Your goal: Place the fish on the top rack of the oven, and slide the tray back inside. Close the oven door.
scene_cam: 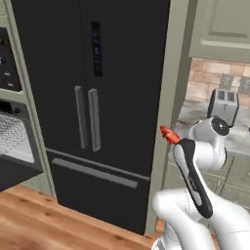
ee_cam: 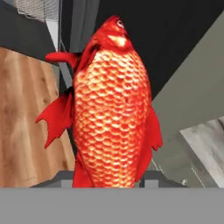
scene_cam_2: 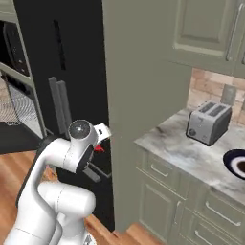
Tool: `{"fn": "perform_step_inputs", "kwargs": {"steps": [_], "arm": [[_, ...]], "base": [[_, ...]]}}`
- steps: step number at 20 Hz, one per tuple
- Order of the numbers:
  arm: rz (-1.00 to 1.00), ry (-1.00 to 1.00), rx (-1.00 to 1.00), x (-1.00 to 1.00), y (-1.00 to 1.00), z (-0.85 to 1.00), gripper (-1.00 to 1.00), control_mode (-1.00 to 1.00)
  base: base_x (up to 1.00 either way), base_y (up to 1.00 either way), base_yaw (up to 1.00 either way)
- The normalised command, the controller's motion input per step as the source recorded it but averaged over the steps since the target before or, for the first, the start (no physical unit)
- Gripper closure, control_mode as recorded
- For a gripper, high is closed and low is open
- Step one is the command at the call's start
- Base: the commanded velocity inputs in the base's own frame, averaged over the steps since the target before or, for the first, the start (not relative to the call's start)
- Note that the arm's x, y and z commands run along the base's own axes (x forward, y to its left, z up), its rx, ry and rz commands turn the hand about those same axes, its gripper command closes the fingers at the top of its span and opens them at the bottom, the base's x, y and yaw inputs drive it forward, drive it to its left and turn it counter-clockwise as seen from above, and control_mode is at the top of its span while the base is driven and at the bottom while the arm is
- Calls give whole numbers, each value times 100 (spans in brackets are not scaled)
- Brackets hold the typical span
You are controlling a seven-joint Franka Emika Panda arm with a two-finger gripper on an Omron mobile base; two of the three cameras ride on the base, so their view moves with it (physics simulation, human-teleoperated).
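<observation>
Kitchen scene, with a big black fridge [scene_cam: 93, 97] as the landmark. Left of the fridge the oven [scene_cam: 10, 141] sits open, its wire rack [scene_cam: 14, 139] pulled out with nothing on it and the door [scene_cam: 17, 176] dropped flat. Both base views catch the toaster, and only the right one the plate [scene_cam_2: 238, 165], on the tabletop [scene_cam_2: 182, 148], right of the fridge. Fingers [ee_cam: 151, 178] are clenched on the fish [ee_cam: 113, 109], held up in front of the fridge's right edge: red-orange, scaly, red fins, head pointing away from the hand.
</observation>
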Motion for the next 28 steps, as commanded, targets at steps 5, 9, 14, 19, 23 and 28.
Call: {"fn": "perform_step_inputs", "kwargs": {"steps": [5, 9, 14, 19, 23, 28], "arm": [[0, 0, 0, 0, 0, 0, 100, 100], [0, 0, 0, 0, 0, 0, 100, 100], [0, 0, 0, 0, 0, 0, 100, 100], [0, 0, 0, 0, 0, 0, 100, 100], [0, 0, 0, 0, 0, 0, 100, 100], [0, 0, 0, 0, 0, 0, 100, 100]], "base": [[22, 98, 44], [44, 95, 37], [71, 72, 27], [82, 64, 20], [80, 53, 15], [76, 43, 13]]}}
